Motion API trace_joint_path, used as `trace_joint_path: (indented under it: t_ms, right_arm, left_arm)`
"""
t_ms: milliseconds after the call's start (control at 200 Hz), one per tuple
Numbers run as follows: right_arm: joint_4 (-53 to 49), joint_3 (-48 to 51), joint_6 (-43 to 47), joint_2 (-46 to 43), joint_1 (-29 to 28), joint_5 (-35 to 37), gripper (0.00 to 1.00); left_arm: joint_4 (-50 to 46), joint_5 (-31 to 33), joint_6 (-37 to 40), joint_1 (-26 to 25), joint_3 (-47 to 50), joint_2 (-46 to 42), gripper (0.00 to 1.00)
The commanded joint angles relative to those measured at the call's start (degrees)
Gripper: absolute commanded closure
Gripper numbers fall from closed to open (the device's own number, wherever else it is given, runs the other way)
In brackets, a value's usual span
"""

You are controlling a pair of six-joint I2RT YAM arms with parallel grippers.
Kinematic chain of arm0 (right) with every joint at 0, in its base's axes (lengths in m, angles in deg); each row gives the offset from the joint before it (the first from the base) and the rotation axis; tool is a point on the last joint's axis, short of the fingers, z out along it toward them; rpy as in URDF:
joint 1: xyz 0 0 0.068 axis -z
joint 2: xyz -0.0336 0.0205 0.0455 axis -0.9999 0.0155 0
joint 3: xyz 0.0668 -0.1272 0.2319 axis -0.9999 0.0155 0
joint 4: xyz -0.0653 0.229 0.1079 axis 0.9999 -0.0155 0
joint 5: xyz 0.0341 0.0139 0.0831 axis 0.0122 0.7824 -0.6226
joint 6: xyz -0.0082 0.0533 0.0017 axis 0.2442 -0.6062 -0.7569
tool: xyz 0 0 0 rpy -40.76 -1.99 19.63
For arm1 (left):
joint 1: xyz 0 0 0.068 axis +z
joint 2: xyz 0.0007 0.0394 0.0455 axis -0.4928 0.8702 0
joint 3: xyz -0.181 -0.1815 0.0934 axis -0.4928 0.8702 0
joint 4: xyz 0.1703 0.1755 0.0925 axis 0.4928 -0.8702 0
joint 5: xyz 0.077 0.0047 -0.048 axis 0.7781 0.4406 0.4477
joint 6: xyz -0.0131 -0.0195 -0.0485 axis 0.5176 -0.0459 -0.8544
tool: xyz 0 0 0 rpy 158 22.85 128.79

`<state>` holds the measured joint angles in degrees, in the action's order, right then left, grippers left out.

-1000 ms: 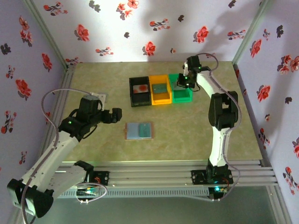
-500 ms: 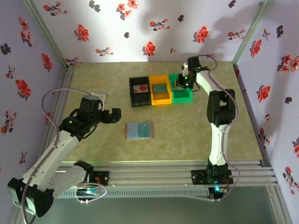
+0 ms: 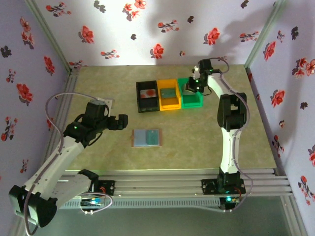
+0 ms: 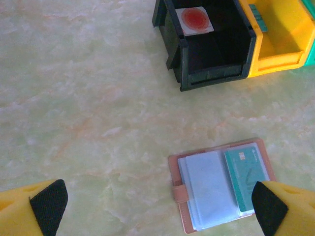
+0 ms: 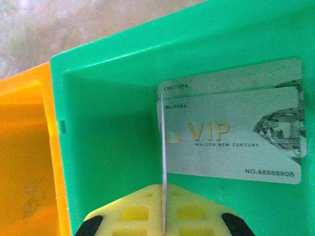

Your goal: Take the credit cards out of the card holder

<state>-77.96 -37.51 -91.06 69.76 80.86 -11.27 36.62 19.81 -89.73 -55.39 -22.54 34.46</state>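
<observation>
Marbled counter point(image 3: 98, 88), floral walls point(image 3: 123, 19); right tool point(image 5: 162, 226) is pinching a card point(image 5: 162, 147) edge-on above "VIP" cards point(image 5: 231, 142), left tool point(image 4: 157, 204) is gaping wide.

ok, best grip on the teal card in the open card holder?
The teal card lies flat in the card holder's panel opposite the clasp tab, no edge raised. Probably come from above, pincer tilted, and catch a short end; which way the sleeve opens isn't clear.
</observation>
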Motion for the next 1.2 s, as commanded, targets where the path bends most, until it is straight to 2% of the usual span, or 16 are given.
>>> trace_joint_path:
  t_ms: [0, 410, 1195]
  right_arm:
    - [-2.2, -1.86, 1.36, 1.22, 0.43, -1.85, 0.98]
    - [-4.99, -4.49, 1.98, 3.08, 0.48, -1.12, 0.85]
    - [-8.59, -8.66, 1.67, 3.26, 0.47, 2.51, 0.75]
  left_arm:
    - [-0.7, 1.27, 1.24, 0.1, -1.8, 0.03, 0.0]
    - [-0.79, 1.3, 1.37, 0.1, -1.89, 0.22, 0.0]
    - [-1.07, 1.3, 1.59, 0.07, -2.06, 0.02, 0.0]
